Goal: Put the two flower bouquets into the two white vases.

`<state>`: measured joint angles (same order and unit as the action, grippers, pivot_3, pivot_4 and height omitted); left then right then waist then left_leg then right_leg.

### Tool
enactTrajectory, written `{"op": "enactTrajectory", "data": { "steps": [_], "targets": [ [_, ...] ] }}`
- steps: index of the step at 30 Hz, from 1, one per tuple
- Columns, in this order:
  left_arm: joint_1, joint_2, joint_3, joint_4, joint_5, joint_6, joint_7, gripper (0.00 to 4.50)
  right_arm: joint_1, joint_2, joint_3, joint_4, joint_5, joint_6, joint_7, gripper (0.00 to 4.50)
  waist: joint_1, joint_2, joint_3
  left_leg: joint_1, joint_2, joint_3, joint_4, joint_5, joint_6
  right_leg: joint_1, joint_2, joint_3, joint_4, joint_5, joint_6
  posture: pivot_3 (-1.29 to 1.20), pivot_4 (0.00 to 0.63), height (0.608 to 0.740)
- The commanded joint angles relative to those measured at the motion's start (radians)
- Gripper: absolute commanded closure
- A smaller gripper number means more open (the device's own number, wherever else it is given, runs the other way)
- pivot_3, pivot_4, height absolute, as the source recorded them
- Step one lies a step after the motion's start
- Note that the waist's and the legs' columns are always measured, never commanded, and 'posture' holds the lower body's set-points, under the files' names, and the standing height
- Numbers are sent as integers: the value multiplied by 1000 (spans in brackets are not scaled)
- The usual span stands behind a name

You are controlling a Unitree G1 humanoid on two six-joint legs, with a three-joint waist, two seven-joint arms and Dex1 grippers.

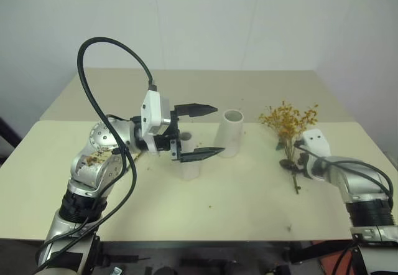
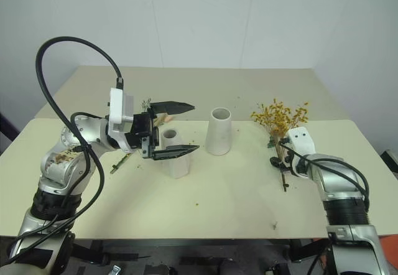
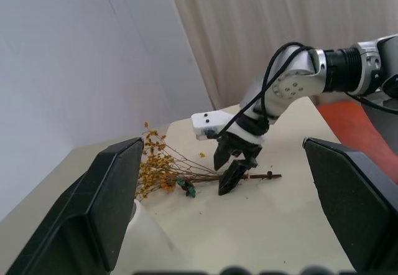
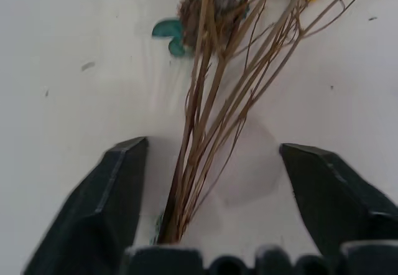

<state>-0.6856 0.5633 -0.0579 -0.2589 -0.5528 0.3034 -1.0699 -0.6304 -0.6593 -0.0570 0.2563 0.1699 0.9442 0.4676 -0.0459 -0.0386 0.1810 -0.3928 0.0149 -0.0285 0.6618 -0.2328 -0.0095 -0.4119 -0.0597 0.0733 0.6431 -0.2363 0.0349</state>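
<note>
Left gripper [image 2: 175, 129]: jaws spread wide, empty, held above the bench [image 2: 236, 188] over the nearer vase [image 2: 175, 153]. Right gripper [image 3: 233, 172]: jaws parted, straddling the stems of the yellow bouquet [image 1: 287, 125] lying on the bench, not clamped. Conical vase [image 2: 218, 130] stands between.

We see golden-yellow blossoms on brown stems in the bouquet [image 1: 287, 121], two plain white vases [image 1: 231, 133] [image 2: 175, 153], a pale cream table [image 1: 249, 194], and black gripper fingers [image 1: 198, 109].
</note>
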Motion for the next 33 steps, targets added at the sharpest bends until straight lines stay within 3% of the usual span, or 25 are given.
{"op": "enactTrajectory", "data": {
  "steps": [1, 7, 8, 13, 15, 19, 22, 25, 28, 33],
  "targets": [
    [10, 11, 22, -41, 8, -8, 17, 0, -58, -11, -20, 65, -16, -29, -9, 2038, 1, 0, 0, 0, 0, 0, 0, 0, 0, 0, 0, 0, 0, 0, 0, 0, 150, 740],
    [26, 33, 49, -44, 32, -15, 52, 0, -74, -37, -13, 98, -15, -21, 18, 4248, 2, 0, 0, -1, 0, 0, 0, 0, 0, 0, 0, 0, -1, 0, 0, 0, 150, 740],
    [33, 41, 52, -45, 36, -16, 52, 0, -72, -40, -14, 86, -12, -16, 20, 4438, 2, 0, 0, -1, 0, 0, 0, 0, 0, 0, 0, 0, -1, 0, 0, 0, 150, 740],
    [53, 63, 71, -47, 45, -11, 59, 0, -61, -47, -3, 28, -42, -46, -20, 4438, 0, 0, 0, -1, 0, 0, 0, 0, 0, 0, 0, 0, -1, 0, 0, 0, 150, 740],
    [56, 74, 88, -43, 48, -13, 69, 0, -67, -20, -45, 2, -71, -151, -113, 4438, 0, 0, 0, -1, 0, 0, 0, 0, 0, -1, 0, 0, 0, 0, 0, 0, 150, 740],
    [61, 92, 122, -31, 43, -12, 87, 0, -76, 58, -102, -23, -129, -593, -290, 4438, -3, 0, 0, -4, 0, 1, 0, 0, 0, -6, 0, 2, 2, 0, 0, 0, 150, 740],
    [67, 103, 128, -21, 46, -17, 80, 0, -179, 147, -173, 47, -62, -686, -345, 4438, -8, 0, 0, -7, 0, 1, 0, 0, 0, -10, 0, 2, 3, 0, 0, 0, 150, 740],
    [72, 114, 140, -20, 44, -16, 82, 0, -286, 283, -313, 96, 127, -864, -322, 4438, -11, 1, 0, -7, 0, 1, 0, 0, -1, -10, 0, 2, 3, 1, -1, 0, 150, 740],
    [84, 125, 155, -26, 43, -7, 96, 0, -354, 375, -353, 128, 224, -1050, -226, 4438, -13, 1, 0, -7, 1, 0, 0, 0, -1, -10, 0, 2, 4, 1, -1, 0, 150, 740],
    [114, 150, 172, -42, 44, -5, 105, 0, -401, 486, -363, 130, 392, -1067, -75, 4438, -15, 1, 0, -7, 1, -1, 0, 0, -1, -10, 0, 1, 5, 1, -1, 0, 150, 740]
  ]
}}
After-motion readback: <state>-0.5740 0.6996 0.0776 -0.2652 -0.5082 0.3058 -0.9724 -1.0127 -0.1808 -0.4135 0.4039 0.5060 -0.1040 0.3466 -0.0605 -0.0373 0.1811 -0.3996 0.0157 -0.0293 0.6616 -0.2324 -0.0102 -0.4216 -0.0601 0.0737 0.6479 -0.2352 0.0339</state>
